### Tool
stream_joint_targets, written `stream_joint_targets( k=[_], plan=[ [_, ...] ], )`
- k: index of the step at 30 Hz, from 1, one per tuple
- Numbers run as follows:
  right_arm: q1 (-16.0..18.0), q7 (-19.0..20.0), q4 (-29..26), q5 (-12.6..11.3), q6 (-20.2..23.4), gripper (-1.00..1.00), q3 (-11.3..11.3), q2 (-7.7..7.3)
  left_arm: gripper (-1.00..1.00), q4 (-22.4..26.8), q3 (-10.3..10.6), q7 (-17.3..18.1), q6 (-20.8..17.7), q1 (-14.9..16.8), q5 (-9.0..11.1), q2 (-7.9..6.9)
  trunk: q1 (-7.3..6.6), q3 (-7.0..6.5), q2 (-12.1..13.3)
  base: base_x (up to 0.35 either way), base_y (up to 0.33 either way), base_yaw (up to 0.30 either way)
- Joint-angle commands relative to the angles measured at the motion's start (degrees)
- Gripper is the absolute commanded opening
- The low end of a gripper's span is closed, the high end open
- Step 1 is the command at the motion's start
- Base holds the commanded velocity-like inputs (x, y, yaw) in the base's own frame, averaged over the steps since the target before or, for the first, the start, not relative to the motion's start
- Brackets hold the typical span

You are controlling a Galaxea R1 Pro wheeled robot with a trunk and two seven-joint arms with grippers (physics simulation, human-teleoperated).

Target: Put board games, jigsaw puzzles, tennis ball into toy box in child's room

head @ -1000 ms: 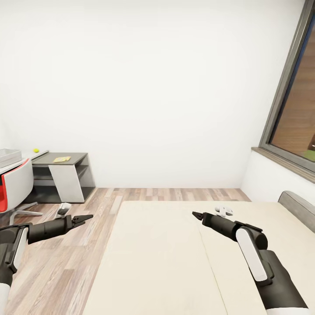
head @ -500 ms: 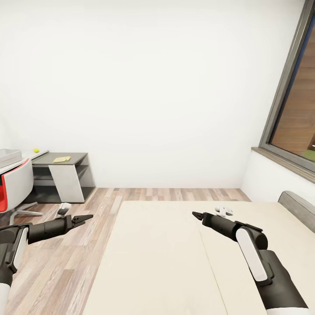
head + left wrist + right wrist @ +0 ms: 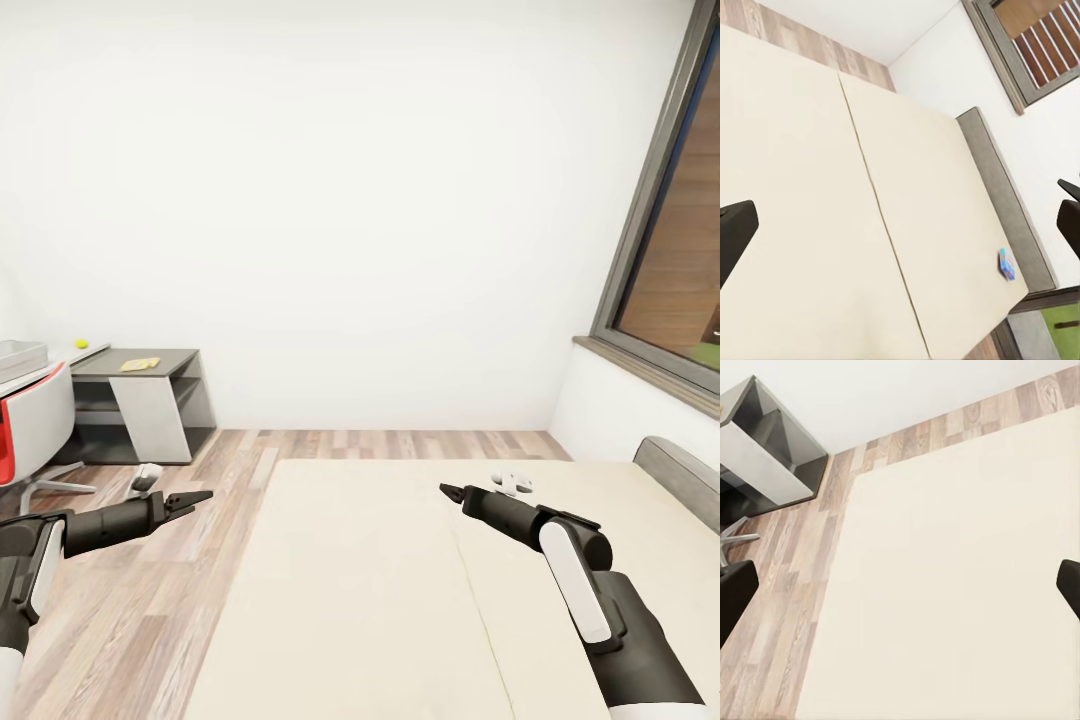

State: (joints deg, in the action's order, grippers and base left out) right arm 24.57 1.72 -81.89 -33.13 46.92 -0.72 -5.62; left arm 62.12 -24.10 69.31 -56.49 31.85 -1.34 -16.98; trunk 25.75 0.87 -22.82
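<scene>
White-walled room, cream bed (image 3: 360, 590), small blue board game (image 3: 1006, 264) by headboard, both grippers' jaws spread.

Bed (image 3: 370, 590) surface wide, flat, bare ahead of both hands; free passage over it. Right hand (image 3: 450, 492) above mattress. Grey headboard (image 3: 680, 475) bounds bed at right. Left hand (image 3: 195, 497) over open plank floor (image 3: 140, 620) beside bed edge. Chair (image 3: 35, 430) stands before desk (image 3: 45, 362), blocking that side. Small blue box (image 3: 1006, 264) near headboard.
</scene>
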Motion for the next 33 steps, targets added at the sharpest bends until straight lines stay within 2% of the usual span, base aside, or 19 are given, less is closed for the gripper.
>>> stream_joint_targets(
  k=[1,33],
  plan=[
    [0.04,0.17,-0.03,0.07,0.28,1.0,-0.07,0.0,1.0,0.01,-0.07,0.3,-0.55,0.05,-0.15,0.01,0.03,0.09,-0.1,0.0,-0.131,0.0],
    [0.04,0.13,-0.03,-0.01,0.37,1.0,-0.07,0.05,1.0,0.01,-0.07,0.3,-0.55,0.05,-0.15,0.01,0.03,0.09,-0.1,0.0,-0.165,0.0]
  ],
)
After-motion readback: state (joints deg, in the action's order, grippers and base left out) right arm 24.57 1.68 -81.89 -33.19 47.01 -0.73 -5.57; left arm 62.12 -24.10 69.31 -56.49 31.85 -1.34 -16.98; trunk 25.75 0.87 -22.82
